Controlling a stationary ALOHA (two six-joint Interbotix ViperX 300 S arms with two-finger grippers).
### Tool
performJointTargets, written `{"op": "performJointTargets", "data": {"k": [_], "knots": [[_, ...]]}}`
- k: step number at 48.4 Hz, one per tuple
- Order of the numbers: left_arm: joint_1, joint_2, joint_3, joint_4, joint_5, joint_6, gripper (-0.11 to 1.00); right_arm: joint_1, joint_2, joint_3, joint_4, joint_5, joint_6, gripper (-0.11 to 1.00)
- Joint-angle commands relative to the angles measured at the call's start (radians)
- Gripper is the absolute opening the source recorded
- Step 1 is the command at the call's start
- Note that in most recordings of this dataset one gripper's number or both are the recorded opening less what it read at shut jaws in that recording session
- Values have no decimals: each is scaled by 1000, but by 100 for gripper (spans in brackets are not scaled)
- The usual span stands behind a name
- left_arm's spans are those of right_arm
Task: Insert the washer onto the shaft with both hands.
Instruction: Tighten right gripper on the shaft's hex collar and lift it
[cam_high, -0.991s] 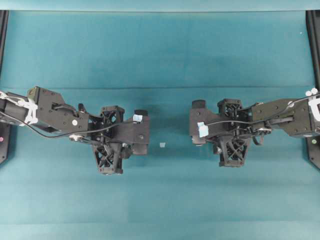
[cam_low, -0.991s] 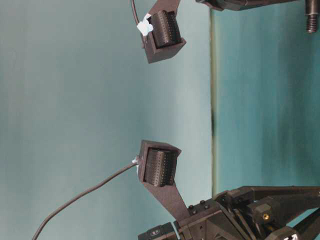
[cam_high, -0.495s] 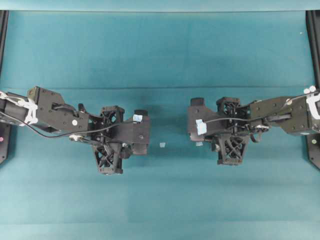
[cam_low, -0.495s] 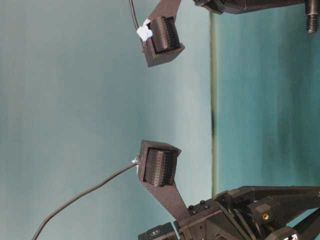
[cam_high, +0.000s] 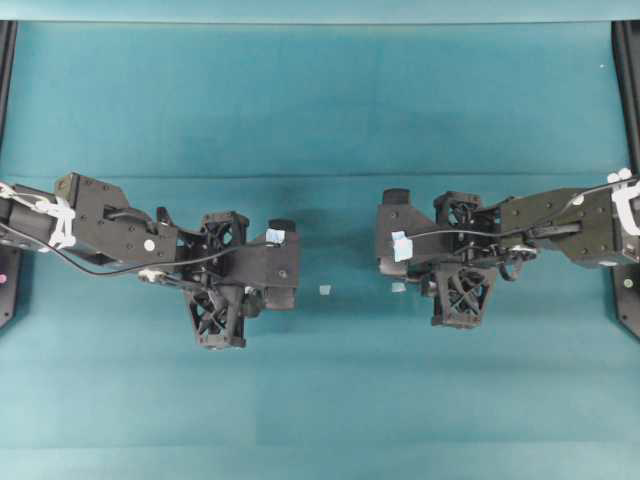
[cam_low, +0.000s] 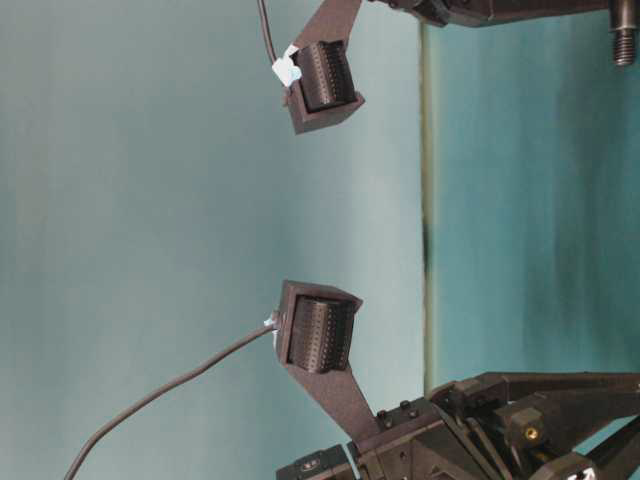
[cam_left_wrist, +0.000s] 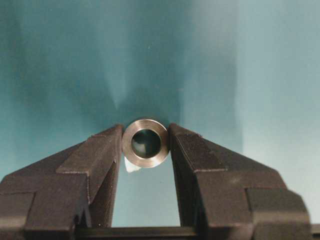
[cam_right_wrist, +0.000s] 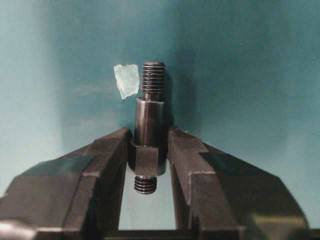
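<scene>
Both parts are seen already picked up and held above the teal mat (cam_high: 320, 100), so the step in hand is judged to be alignment before mating. Left of the tape scrap (cam_high: 324, 290) lying between the arms, the left gripper (cam_left_wrist: 146, 145) is shown pinching the washer (cam_left_wrist: 145, 143) at its fingertips: a small, thick-walled silvery ring, brushed in finish, its dark bore facing the wrist camera. Right of that scrap, the right gripper (cam_right_wrist: 147, 150) is shown clamped on the shaft (cam_right_wrist: 148, 127), a dark stepped rod gripped at its squared collar, with a threaded tip projecting beyond the fingertips and a second threaded stub behind them. A further pale scrap is seen on the mat just beside the shaft's tip. The two grippers are well apart across the scrap. For the next move, the ring's bore would probably have to be brought in line with the threaded tip, then the gap closed slowly.
</scene>
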Motion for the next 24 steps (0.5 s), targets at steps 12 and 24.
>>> {"op": "performJointTargets", "data": {"k": [12,24], "knots": [[-2,-8,-3,3,3,2,37,-9,-2,32,12,-9,-3,1],[-2,-8,-3,3,3,0,37,-9,-14,57,12,-41,3,1]]}}
